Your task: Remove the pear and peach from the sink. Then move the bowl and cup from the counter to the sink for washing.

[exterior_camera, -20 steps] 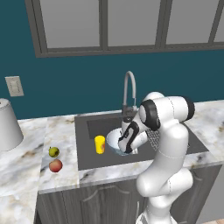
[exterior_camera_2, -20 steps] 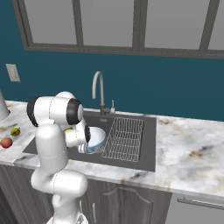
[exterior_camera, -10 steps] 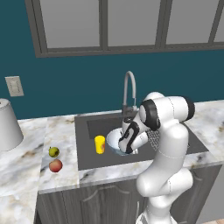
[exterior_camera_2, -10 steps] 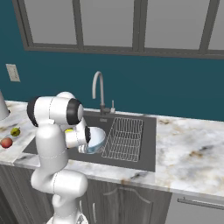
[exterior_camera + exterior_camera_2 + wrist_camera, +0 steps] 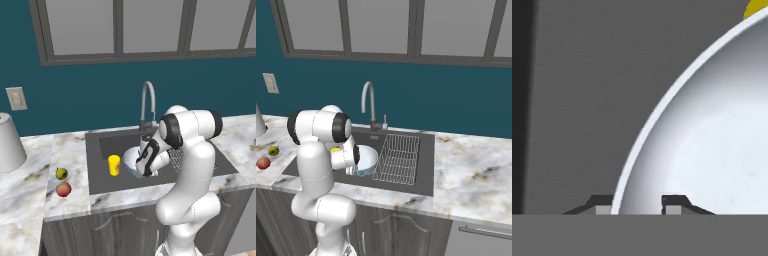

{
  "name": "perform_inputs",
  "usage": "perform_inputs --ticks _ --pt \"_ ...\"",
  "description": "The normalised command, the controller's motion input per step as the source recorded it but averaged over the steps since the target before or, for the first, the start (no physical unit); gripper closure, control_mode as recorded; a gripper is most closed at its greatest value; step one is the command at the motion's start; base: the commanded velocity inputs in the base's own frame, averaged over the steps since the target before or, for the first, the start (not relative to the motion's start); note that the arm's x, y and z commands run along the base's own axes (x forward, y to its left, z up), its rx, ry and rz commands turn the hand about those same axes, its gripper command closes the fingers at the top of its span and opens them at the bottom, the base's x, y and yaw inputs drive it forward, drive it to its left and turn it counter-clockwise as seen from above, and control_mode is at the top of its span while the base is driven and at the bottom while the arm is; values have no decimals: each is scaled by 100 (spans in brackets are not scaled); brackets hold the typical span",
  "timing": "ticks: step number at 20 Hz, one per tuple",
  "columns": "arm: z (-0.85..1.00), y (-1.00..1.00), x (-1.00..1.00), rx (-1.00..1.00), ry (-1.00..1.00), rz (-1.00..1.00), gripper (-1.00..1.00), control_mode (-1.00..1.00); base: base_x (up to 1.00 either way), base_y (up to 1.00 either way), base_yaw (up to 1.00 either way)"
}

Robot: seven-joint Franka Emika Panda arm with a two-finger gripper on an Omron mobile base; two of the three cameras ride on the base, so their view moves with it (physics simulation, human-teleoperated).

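The pale bluish-white bowl (image 5: 131, 159) (image 5: 368, 158) (image 5: 712, 125) lies in the dark grey sink (image 5: 100, 145) (image 5: 426, 167), right side up. The yellow cup (image 5: 114, 165) (image 5: 335, 149) (image 5: 755, 7) stands in the basin just left of it. My gripper (image 5: 143, 167) (image 5: 356, 168) (image 5: 637, 205) is low in the sink, its fingertips astride the bowl's rim. It is open, with a gap on the inner side. The pear (image 5: 61, 173) (image 5: 274, 150) and the peach (image 5: 63, 189) (image 5: 263, 162) lie side by side on the marble counter (image 5: 30, 175) (image 5: 481, 175), left of the sink.
The curved steel faucet (image 5: 146, 100) (image 5: 369, 100) rises behind the basin. A wire rack (image 5: 399, 157) fills the sink's right half. A large grey-white upturned conical vessel (image 5: 7, 142) stands at the counter's far left. My arm leans over the sink's front edge.
The jaws have widened off the bowl's rim. Arm, bowl, cup and fruit stand where they were.
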Motion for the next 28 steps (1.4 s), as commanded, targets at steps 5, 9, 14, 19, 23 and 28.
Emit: perform_inputs --ticks 5,9,14,19,23,28 --pt "4 0 0 4 -1 0 -100 -100 0 0 0" --pt "15 0 -1 6 0 0 -100 -100 0 0 0" --pt "21 0 -4 5 -1 1 -100 -100 0 0 0" --pt "21 3 -4 3 -2 1 -100 -100 0 0 0" --pt "20 11 -4 0 -4 0 -100 -100 0 0 0" --pt "21 13 -3 0 -5 0 -100 -100 0 0 0"
